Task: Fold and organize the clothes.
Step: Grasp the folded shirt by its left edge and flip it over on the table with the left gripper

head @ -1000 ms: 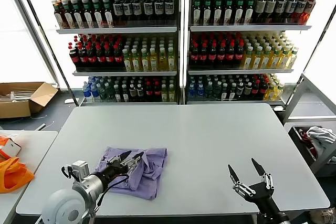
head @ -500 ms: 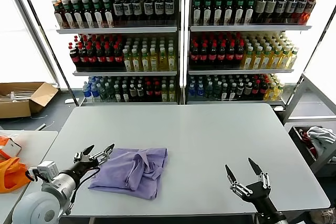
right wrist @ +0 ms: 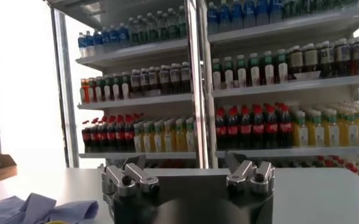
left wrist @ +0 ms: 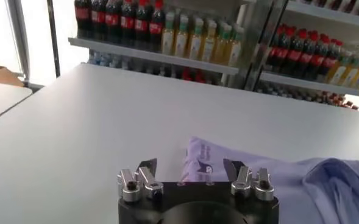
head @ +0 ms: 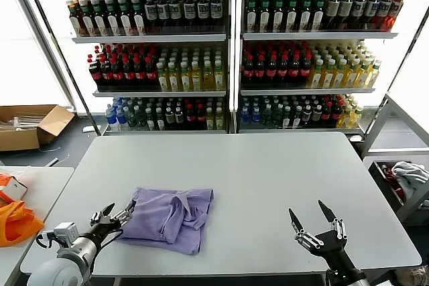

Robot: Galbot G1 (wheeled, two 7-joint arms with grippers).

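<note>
On the grey table before the bottle shelves, your lavender T-shirt lay loosely folded and rumpled near the front left edge. Your left gripper stood released beside it; your right gripper waited spread, well apart.

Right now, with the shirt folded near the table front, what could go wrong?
1. The left tool, open and empty, sits at the lavender T-shirt's left edge; it might catch the thin fabric and disturb the fold.
2. The shirt's right half looks bunched, so the fold may end uneven.
3. The shirt lies near the table's front edge; a tug could drag it off.
</note>
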